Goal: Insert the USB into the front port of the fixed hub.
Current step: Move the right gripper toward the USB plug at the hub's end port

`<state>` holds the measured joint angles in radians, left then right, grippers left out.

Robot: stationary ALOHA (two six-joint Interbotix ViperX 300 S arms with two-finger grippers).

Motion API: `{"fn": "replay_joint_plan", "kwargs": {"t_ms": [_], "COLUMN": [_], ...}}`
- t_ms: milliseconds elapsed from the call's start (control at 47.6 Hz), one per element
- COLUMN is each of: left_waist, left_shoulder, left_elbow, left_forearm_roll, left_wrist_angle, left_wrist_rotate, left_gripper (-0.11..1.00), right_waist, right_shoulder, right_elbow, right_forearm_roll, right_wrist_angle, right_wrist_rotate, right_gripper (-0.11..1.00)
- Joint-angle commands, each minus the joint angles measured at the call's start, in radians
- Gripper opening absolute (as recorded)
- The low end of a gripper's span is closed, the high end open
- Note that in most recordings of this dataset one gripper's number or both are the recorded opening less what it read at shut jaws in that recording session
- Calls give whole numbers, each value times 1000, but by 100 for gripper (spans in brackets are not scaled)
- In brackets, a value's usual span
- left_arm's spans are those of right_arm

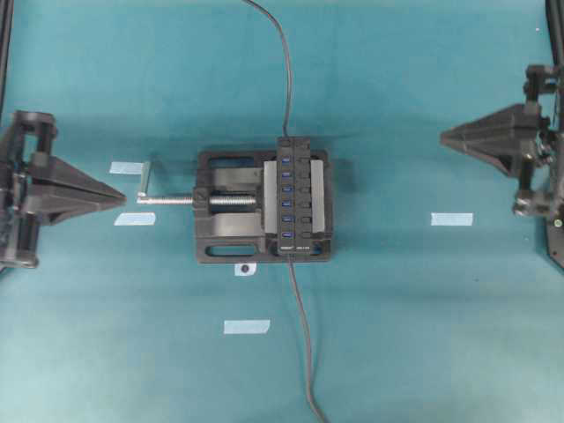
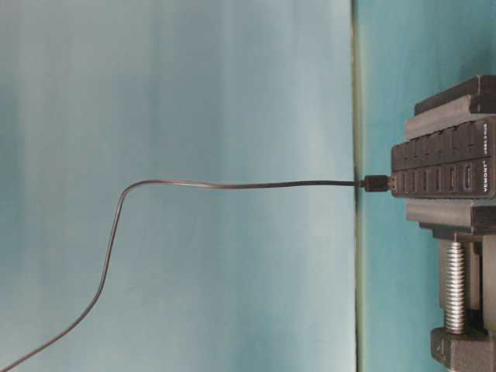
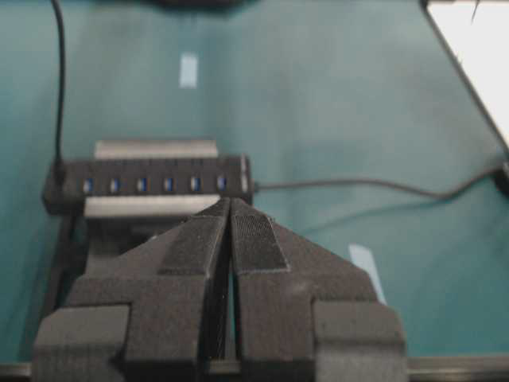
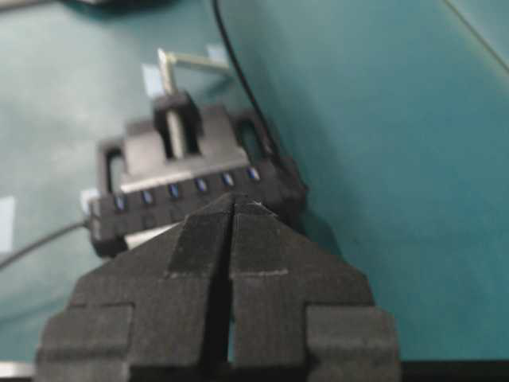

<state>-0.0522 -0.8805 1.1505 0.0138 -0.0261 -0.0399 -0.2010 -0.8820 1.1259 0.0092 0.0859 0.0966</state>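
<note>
Hub (image 1: 292, 195), long black bar with a row of blue ports, sits clamped in a black vise (image 1: 225, 208) at the middle of the teal table (image 1: 423, 335). Vise screw and crank (image 1: 145, 184) stick out toward the table's left edge. Two thin dark cables meet the hub, one at each short end. One cable (image 1: 284, 70) runs off the far edge; the other cable (image 1: 304, 352) runs off the near edge. In the table-level view a small dark USB plug (image 2: 376, 184) is seated against one short end of the hub, its cable trailing away in a loose curve; which end this is cannot be told.

Left gripper (image 1: 122, 196) hangs near the left edge, jaws pressed together, nothing between them, not touching the crank. Right gripper (image 1: 443, 136) hangs near the right edge, jaws likewise closed and empty, well apart from the vise. Pale tape strips (image 1: 451, 218) lie scattered on the table.
</note>
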Motion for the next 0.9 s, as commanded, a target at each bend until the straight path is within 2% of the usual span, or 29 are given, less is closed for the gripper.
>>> {"fn": "replay_joint_plan", "kwargs": {"t_ms": [0,84,526,883], "left_waist": [-2,-2,-2,-3], "left_shoulder": [17,28,74,120], "left_elbow": [-34,-35,-69,-91], "left_forearm_roll": [2,2,2,2], "left_wrist_angle": [21,37,74,75], "left_wrist_rotate": [2,2,2,2], "left_gripper": [0,0,0,0], "right_waist": [-12,-14,-35,-44], "right_shoulder": [41,87,360,483], "right_elbow": [-48,-69,-199,-270], "right_forearm_roll": [-11,-23,-25,-25], "right_wrist_angle": [25,32,28,26], "right_wrist_rotate": [2,-9,-72,-86], "right_gripper": [-4,-4,-4,-4]}}
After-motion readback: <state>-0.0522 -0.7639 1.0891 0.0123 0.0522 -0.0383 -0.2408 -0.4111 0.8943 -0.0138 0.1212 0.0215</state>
